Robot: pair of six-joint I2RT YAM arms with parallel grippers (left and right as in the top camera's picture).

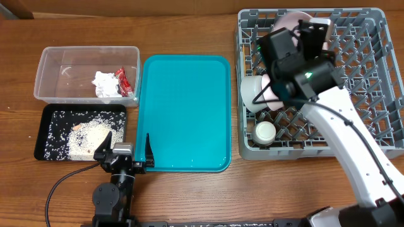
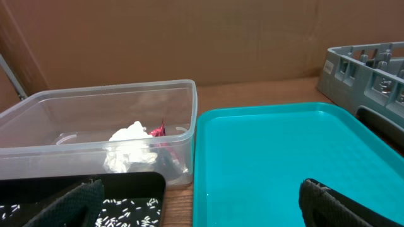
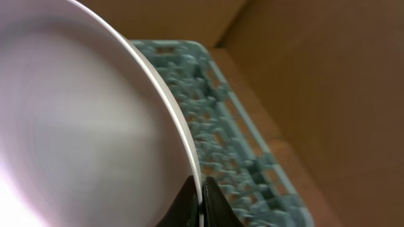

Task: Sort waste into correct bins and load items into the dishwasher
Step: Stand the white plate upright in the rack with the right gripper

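My right gripper (image 1: 295, 31) is over the far left part of the grey dish rack (image 1: 386, 63). In the right wrist view it (image 3: 201, 189) is shut on the rim of a pinkish-white plate (image 3: 76, 126), held on edge above the rack's lattice (image 3: 240, 139). The plate shows in the overhead view (image 1: 291, 20). A white round dish (image 1: 251, 93) and a small white cup (image 1: 264, 131) sit in the rack. A white tissue (image 1: 106, 84) and a red wrapper (image 1: 123, 81) lie in the clear tub (image 1: 50, 57). Rice (image 1: 82, 132) lies in the black tray (image 1: 39, 132). My left gripper (image 1: 127, 144) is open and empty. The chopsticks are out of view.
The teal tray (image 1: 189, 113) lies bare between the bins and the rack. In the left wrist view my open fingers (image 2: 199, 189) straddle the gap between the black tray (image 2: 126, 183) and the teal tray (image 2: 271, 157), with the tub (image 2: 95, 94) behind.
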